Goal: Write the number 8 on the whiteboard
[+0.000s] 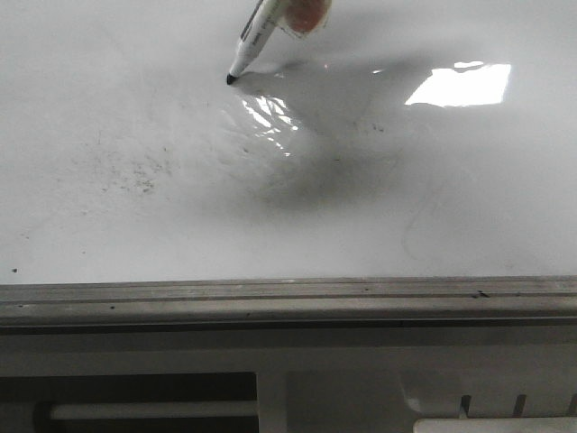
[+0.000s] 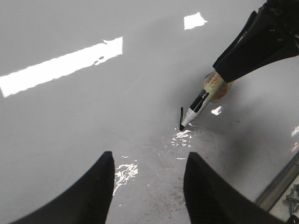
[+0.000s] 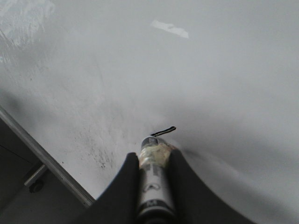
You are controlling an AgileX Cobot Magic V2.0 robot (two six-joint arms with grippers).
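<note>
The whiteboard point(image 1: 135, 180) is glossy white with faint grey smudges. My right gripper point(image 3: 153, 156) is shut on a white marker pen point(image 3: 153, 179) with tape round its barrel. The pen point(image 1: 257, 36) slants down with its black tip touching the board. A short black stroke point(image 2: 181, 114) lies at the tip and also shows in the right wrist view point(image 3: 163, 131). No number 8 outline shows. My left gripper point(image 2: 148, 158) is open and empty above the board, near the pen point(image 2: 201, 102). The right gripper's black fingers point(image 2: 261, 42) show in the left wrist view.
A grey metal edge rail point(image 1: 288, 298) runs along the board's near side, also seen in the wrist views point(image 2: 280, 184) point(image 3: 46, 163). A wrinkled glare patch point(image 1: 270, 117) lies just below the pen tip. A bright light reflection point(image 1: 460, 86) sits to the right.
</note>
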